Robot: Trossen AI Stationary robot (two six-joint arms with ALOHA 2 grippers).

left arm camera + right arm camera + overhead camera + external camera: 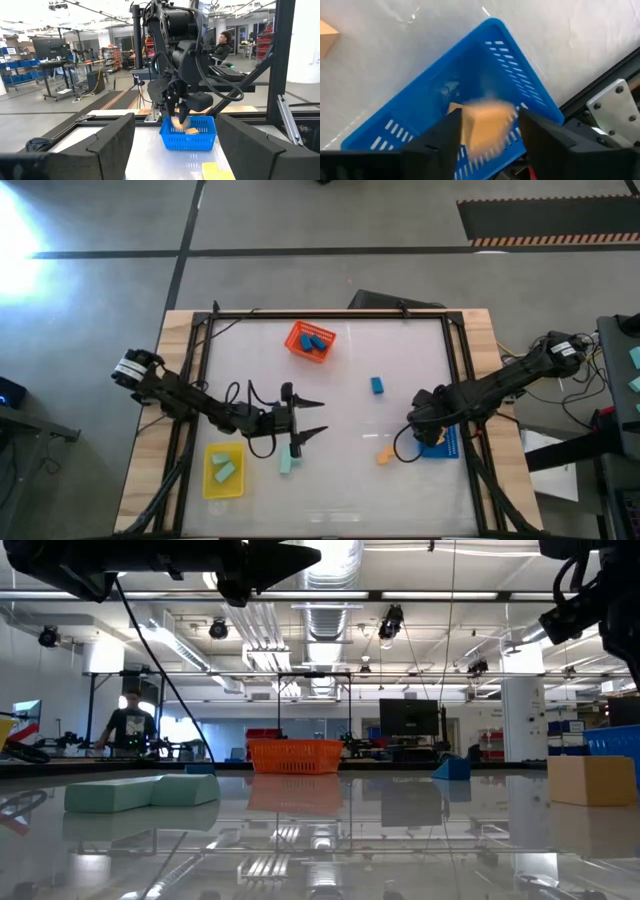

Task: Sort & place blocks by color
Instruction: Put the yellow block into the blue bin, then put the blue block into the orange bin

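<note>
Hovering right gripper (181,116): above the blue tray (530,95) at the table's right side; its fingers stand apart, with a blurred orange block (485,125) between them (whether they touch it, I cannot tell).
Left gripper (312,418): over the table left of centre, fingers spread apart and holding nothing.
Blue tray contents: an orange block (192,131) lies inside, seen from the left wrist.
Orange tray (310,341): toward the table's far edge, holding blue blocks (316,341).
Yellow tray (224,471): at the near left corner, with mint green blocks (222,470) inside.
Loose mint blocks (290,457): on the table just beside the left gripper, near the yellow tray.
Loose blue block (377,385): alone around the table's middle, well apart from every tray.
Loose orange block (384,453): on the table near the blue tray, just outside it.
Background: a person (130,724) stands at a bench beyond the table.
</note>
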